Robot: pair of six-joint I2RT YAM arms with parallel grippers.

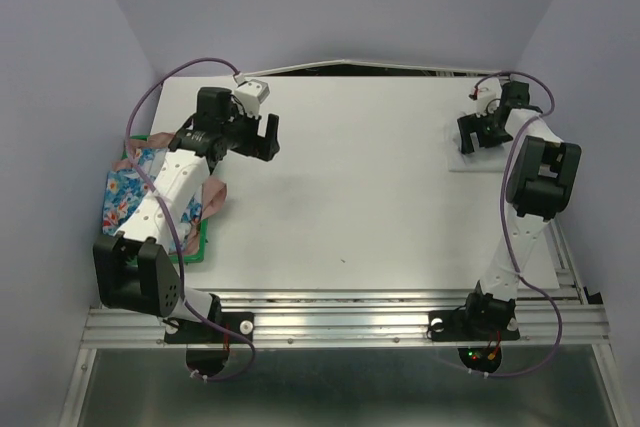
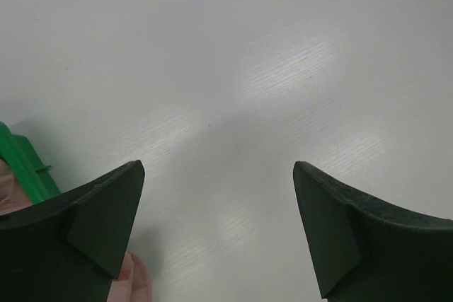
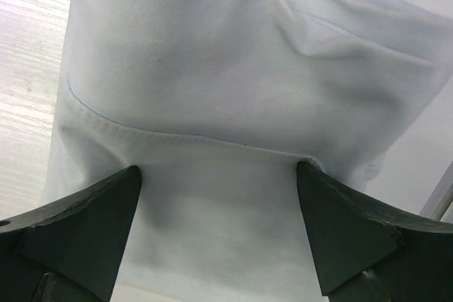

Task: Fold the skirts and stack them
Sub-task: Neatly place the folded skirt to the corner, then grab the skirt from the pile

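left gripper (image 1: pixel 264 139) wide, above bare table (image 1: pixel 350 197) | right gripper (image 3: pixel 219 175) wide, over white skirt (image 3: pixel 212 68) far right | blue floral skirt (image 1: pixel 125 192), pink skirt (image 1: pixel 213 193) at green tray (image 1: pixel 196 247) left

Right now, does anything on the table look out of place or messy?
Yes: the pink skirt spills over the rim of the green tray onto the table, instead of lying inside with the flowered skirt.

Robot lab test cell. White worktop (image 1: pixel 350 207) boxed in by plain lilac walls (image 1: pixel 60 57). Left arm (image 1: pixel 170 187) and right arm (image 1: pixel 512 252) bolted to a slotted aluminium rail (image 1: pixel 340 319) at the near edge. Purple cables (image 1: pixel 150 89) loop loose.
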